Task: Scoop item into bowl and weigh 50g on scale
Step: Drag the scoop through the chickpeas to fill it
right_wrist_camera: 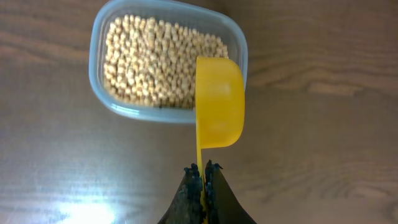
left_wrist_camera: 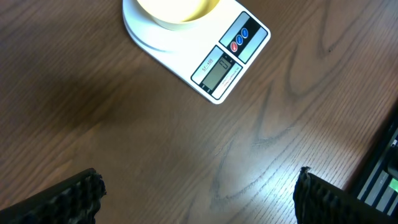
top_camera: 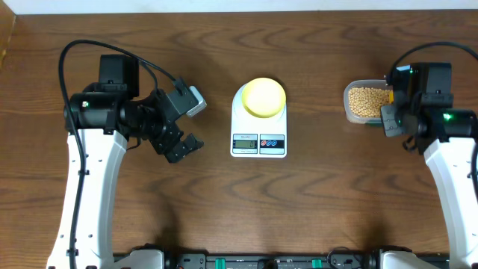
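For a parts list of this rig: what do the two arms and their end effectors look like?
The left arm and right arm have white links, black joint housings, green lights and looping black cables. The left end effector and right end effector are black, with ribbed fingers.

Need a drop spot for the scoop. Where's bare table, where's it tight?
Free: the wood between scale and tub; the strip from the scale's front to the near table edge, flanked by both arms. The open left hand hovers over bare wood left of the scale. Crowded: the tub, with the right hand holding the scoop over its rim.
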Action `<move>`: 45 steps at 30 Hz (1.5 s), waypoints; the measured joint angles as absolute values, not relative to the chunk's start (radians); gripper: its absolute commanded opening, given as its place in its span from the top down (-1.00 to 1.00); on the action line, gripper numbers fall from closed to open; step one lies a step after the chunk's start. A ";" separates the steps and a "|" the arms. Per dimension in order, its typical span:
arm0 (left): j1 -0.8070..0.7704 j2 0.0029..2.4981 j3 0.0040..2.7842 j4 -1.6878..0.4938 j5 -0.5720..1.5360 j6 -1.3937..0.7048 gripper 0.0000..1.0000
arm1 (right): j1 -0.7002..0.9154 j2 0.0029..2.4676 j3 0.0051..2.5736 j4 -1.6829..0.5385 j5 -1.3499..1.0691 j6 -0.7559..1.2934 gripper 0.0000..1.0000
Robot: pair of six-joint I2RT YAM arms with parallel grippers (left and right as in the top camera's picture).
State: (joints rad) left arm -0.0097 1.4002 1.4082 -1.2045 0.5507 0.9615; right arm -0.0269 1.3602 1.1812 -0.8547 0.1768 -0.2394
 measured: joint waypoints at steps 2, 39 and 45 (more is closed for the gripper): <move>-0.010 1.400 1.408 -1.205 0.551 0.962 -0.99 | -0.027 1.382 1.181 -0.828 0.177 -0.239 0.98; -0.010 1.400 1.408 -1.205 0.551 0.962 -0.99 | -0.037 1.632 1.181 -0.690 0.132 -0.192 0.98; -0.010 1.400 1.408 -1.205 0.551 0.962 -0.99 | -0.062 1.634 1.181 -0.692 0.039 -0.192 0.98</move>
